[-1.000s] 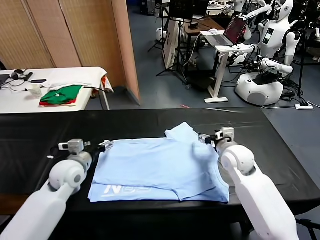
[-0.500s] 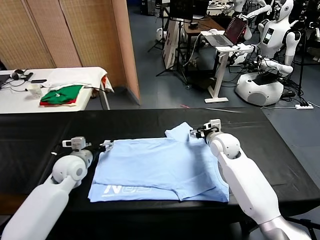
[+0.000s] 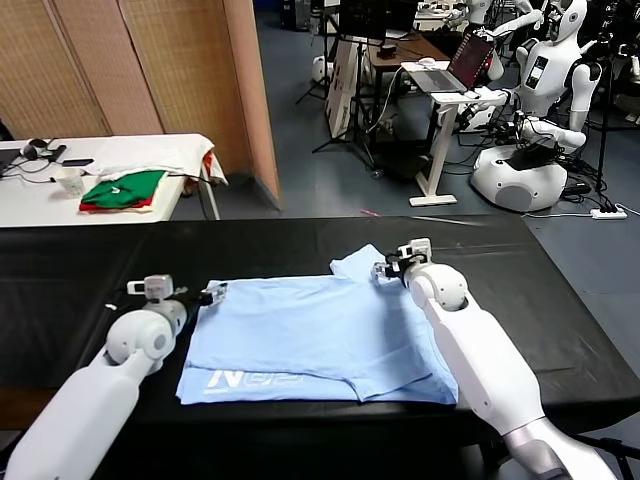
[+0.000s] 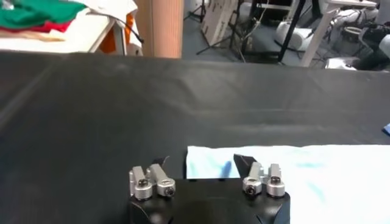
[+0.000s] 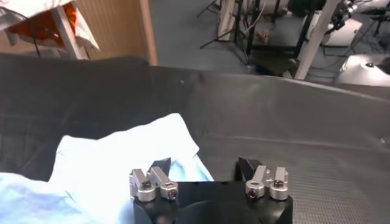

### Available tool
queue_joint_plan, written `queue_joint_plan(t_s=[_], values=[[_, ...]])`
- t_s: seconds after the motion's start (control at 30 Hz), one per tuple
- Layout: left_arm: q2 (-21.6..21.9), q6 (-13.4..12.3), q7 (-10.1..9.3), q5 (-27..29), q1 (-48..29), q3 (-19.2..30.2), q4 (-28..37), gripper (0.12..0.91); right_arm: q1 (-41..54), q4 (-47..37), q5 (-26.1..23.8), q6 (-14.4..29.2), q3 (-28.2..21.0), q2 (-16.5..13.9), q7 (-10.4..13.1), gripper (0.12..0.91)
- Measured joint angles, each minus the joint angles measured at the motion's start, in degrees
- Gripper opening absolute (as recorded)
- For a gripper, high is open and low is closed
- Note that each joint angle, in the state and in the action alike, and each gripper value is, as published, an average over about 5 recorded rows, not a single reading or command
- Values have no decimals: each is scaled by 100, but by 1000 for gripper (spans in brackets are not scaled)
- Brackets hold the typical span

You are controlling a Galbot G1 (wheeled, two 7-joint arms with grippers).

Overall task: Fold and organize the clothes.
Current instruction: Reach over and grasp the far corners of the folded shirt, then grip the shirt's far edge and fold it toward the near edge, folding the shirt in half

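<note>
The clothes are one pale light-blue T-shirt (image 3: 320,335), spread flat on the black table (image 3: 80,260), with white lettering (image 3: 250,380) along its near edge. My left gripper (image 3: 205,295) is low at the shirt's far left corner. In the left wrist view it (image 4: 203,162) is open, and that corner of the shirt (image 4: 304,176) lies between its fingers. My right gripper (image 3: 385,268) is at the sleeve that sticks out at the far right. In the right wrist view it (image 5: 204,164) is open, with the sleeve's edge (image 5: 122,158) reaching in beside one finger.
A white side table (image 3: 40,205) at the back left carries folded green and red garments (image 3: 125,190). Beyond the black table are a wooden partition (image 3: 250,90), a laptop on a stand (image 3: 455,65) and other robots (image 3: 530,150). Bare black tabletop surrounds the shirt.
My right gripper has moved left and down, and only slightly away from me, from the shirt's right side to the sleeve tip. The left gripper has barely shifted at the left corner.
</note>
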Motion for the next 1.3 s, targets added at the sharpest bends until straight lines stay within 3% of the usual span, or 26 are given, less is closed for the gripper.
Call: queue_joint_plan(t_s=[0.17, 0.27, 0.47, 0.53, 0.63, 0.97, 1.1, 1.3], values=[[-50, 12, 10, -23, -57, 56, 76, 699, 8, -47, -2, 2, 0, 37, -3, 789], [-83, 58, 9, -30, -65, 79, 114, 586, 9, -51, 1, 2, -10, 40, -22, 721], [-95, 94, 42, -43, -70, 90, 160, 270, 16, -64, 2, 3, -24, 39, -48, 382], [-85, 100, 54, -57, -85, 94, 161, 221, 19, -63, 1, 3, -15, 39, -43, 267], [-74, 82, 62, -67, -121, 102, 158, 189, 4, -34, -4, 103, 17, 37, -29, 171], [-11, 23, -33, -126, -71, -48, -170, 153, -250, 474, -177, 966, 171, -167, -51, 142], [76, 30, -93, -162, 64, -167, -443, 153, -512, 950, -175, 844, 312, -321, -29, 142], [246, 37, -152, -179, 458, -365, -947, 153, -1072, 1778, -109, 330, 564, -588, 158, 142]])
